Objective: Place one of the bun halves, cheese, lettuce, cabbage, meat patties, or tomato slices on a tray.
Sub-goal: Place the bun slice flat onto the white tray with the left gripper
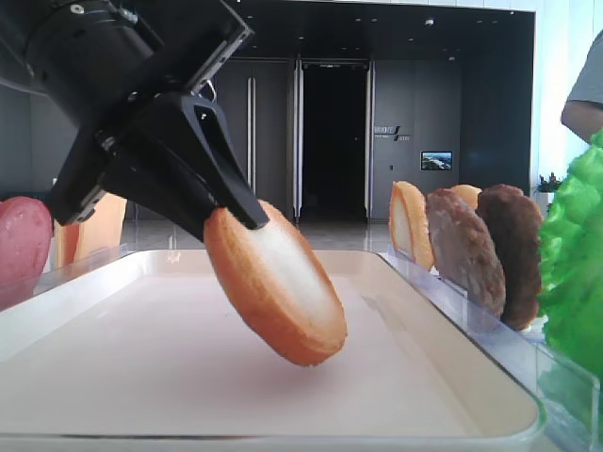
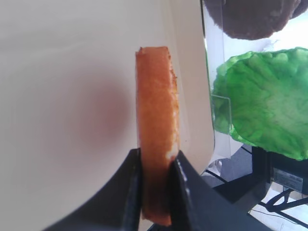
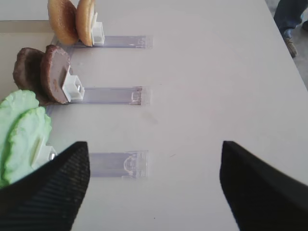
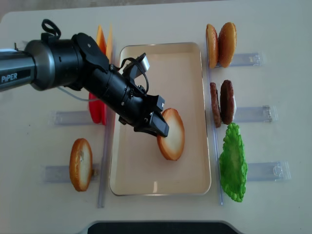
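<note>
While my left gripper (image 4: 157,127) pinches a tilted bun half (image 4: 171,134) over the tray (image 4: 195,58), my right gripper (image 3: 154,187) gapes wide.

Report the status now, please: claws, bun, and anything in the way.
Left claw shut on bun half, tilted above tray. Right claw open, empty, over bare table. Tray under bun clear.

Left arm over the tray with a closed grip, right gripper hanging with its jaws apart.
Left arm reaches in from the left edge, angled down; left gripper (image 4: 157,126) has both black fingers (image 2: 129,192) clamped on the edge of a bun half (image 4: 171,134), held tilted. Right gripper (image 3: 154,185) shows only two dark fingertips, spread wide, nothing between them, pointing down at the table.
</note>
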